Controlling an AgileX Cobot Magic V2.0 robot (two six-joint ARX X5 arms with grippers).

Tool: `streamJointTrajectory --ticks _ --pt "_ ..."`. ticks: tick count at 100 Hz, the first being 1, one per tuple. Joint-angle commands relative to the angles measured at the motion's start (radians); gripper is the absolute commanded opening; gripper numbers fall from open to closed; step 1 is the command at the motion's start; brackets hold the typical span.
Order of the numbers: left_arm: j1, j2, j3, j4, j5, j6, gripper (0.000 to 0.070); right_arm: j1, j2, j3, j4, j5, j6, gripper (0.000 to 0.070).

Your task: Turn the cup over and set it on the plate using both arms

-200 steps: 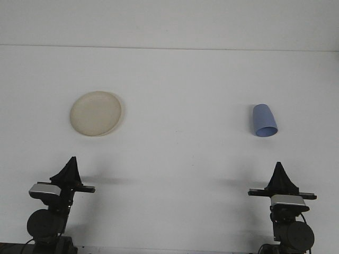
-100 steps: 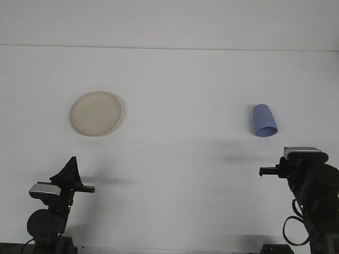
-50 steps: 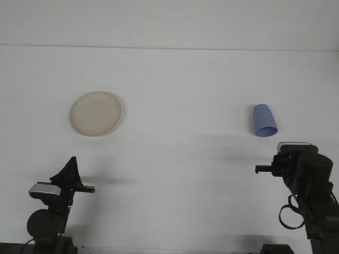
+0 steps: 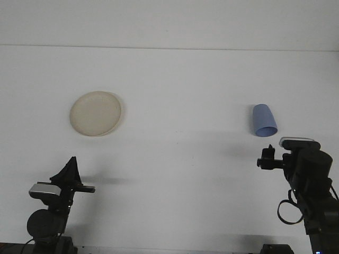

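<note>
Blue tapered cup (image 4: 264, 120) lies sideways; right end effector (image 4: 267, 157) opening seems indiscernible.

Cup (image 4: 264, 120): blue plastic, matt, smooth. Plate (image 4: 96, 114): cream plastic, slight sheen. Bench (image 4: 180, 159): white, matt, smooth. Arm housings: black, matt w/ metal-looking trim.

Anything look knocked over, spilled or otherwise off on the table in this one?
Only the blue cup: it lies on its side at the right of the table, mouth toward the camera, not upright. The plate sits flat at the left, bare. No spill or damage shows.
</note>
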Motion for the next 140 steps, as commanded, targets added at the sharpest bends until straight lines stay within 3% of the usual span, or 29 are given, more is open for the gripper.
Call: streamJointTrajectory --ticks 1,32,89,112,140 --pt "0.002 -0.002 -0.019 0.010 0.000 0.005 0.0010 -0.013 0.044 0.011 0.063 0.004 0.005 0.0557" --pt "0.002 -0.002 -0.019 0.010 0.000 0.005 0.0010 -0.112 0.281 -0.046 0.318 -0.101 -0.011 0.0558" --pt "0.002 -0.002 -0.019 0.010 0.000 0.005 0.0010 -0.187 0.396 -0.434 0.961 -0.107 -0.011 0.0558" --pt "0.002 -0.002 -0.019 0.010 0.000 0.005 0.0010 -0.214 0.487 -0.438 1.092 -0.113 -0.053 0.0557" --pt "0.002 -0.002 -0.019 0.010 0.000 0.005 0.0010 -0.265 0.624 -0.406 1.189 -0.208 -0.058 0.0557"
